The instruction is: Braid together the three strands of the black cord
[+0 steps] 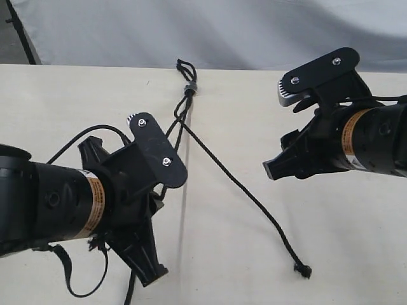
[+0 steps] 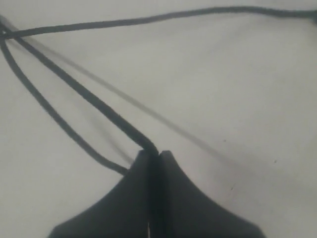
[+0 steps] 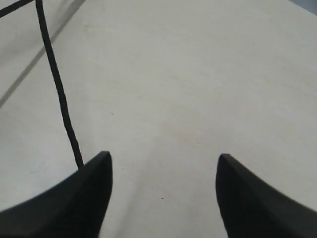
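The black cord lies on the pale table with its short loop (image 1: 186,67) and grey band (image 1: 190,88) at the far edge. One strand (image 1: 248,194) runs loose towards the near right and ends in a knotted tip (image 1: 304,271). The other two strands (image 1: 180,115) run down behind my left gripper (image 1: 135,119). That gripper (image 2: 154,152) is shut on one strand (image 2: 99,104), held taut. A second strand (image 2: 44,106) passes beside its fingers, and the third (image 2: 163,17) lies further off. My right gripper (image 1: 291,101) hovers open and empty (image 3: 163,158), with the loose strand (image 3: 57,89) beside one finger.
A grey cloth backdrop (image 1: 222,32) hangs behind the table's far edge. The left arm's thicker cable (image 1: 76,143) arcs over its wrist, and a strap loop (image 1: 70,279) hangs under it. Bare tabletop (image 1: 356,241) lies beneath the right arm.
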